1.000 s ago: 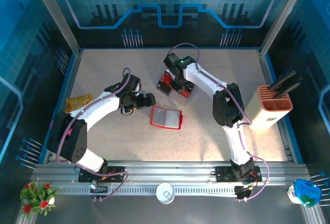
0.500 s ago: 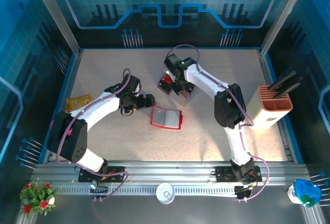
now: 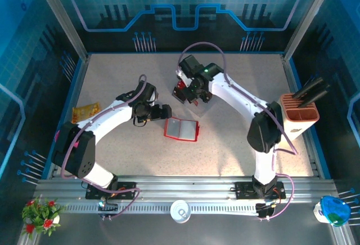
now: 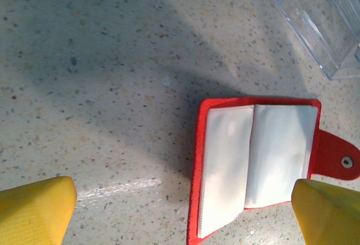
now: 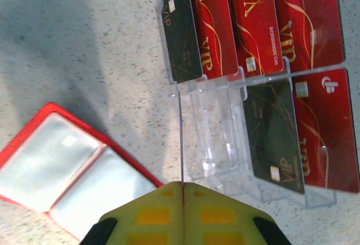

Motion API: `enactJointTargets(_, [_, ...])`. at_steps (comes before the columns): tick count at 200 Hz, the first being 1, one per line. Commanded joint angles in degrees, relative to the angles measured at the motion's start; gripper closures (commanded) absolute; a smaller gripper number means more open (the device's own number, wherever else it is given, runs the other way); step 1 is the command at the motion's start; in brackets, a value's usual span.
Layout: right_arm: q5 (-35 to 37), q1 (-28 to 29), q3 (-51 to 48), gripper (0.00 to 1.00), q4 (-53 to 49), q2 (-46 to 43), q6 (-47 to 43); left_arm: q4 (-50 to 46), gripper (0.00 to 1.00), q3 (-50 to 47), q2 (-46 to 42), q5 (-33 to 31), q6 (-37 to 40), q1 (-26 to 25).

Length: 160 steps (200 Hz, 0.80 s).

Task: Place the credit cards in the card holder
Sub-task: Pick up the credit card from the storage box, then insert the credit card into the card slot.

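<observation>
Hovering by credit cards (image 5: 253, 25)
Right tool (image 5: 183, 185) is rising closed on a card, nearest; left tool (image 4: 183, 211) is gaping above card holder (image 4: 256, 160).

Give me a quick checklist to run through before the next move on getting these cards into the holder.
1. Card holder lies open with its pockets facing up: ok.
2. Pockets free of cards: ok, none seen inside.
3. Credit cards stand in the slots of the clear stand, in front of the right gripper: ok.
4. Right gripper carries a card: ok, it is shut with one between its fingers.
5. Left gripper open above the card holder: ok.
6. Card holder steadied against sliding: cannot tell.
</observation>
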Motion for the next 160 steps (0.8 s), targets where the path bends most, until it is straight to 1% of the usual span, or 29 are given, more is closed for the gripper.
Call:
enactJointTargets(1, [-7.75, -1.23, -8.5, 1.0, 8.64, -6.68, 11.18, -3.21, 0.01, 2.14, 1.41, -2.65, 3.74, -2.41])
enactJointTargets(21, [-14.13, -2.94, -20.39, 1.0, 20.05, -12.92, 21.49, -4.03, 0.01, 2.37, 2.38, -4.68, 4.84, -4.19])
enactJointTargets(37, [-18.4, -4.31, -31.31, 1.0, 32.17, -17.87, 30.35, -3.96, 0.01, 2.11, 3.25, -5.98, 6.1, -5.25])
enactJointTargets(54, [-20.76, -4.82, -41.36, 1.0, 44.0, -21.36, 38.18, -4.46, 0.01, 1.94, 4.35, -7.22, 7.0, -5.88])
enactJointTargets(75, [-20.94, -3.9, -49.44, 1.0, 54.01, -23.17, 44.6, -4.48, 0.01, 1.66, 5.73, -8.49, 7.92, -6.35])
enactJointTargets(103, [-19.01, -2.14, -56.97, 1.0, 63.27, -22.95, 50.06, -4.91, 0.01, 1.77, 7.38, -10.92, 8.89, -6.75])
enactJointTargets(160, [-17.05, -0.44, -63.27, 1.0, 75.54, -19.25, 55.22, -4.92, 0.01, 1.33, 9.02, -12.54, 9.29, -6.97])
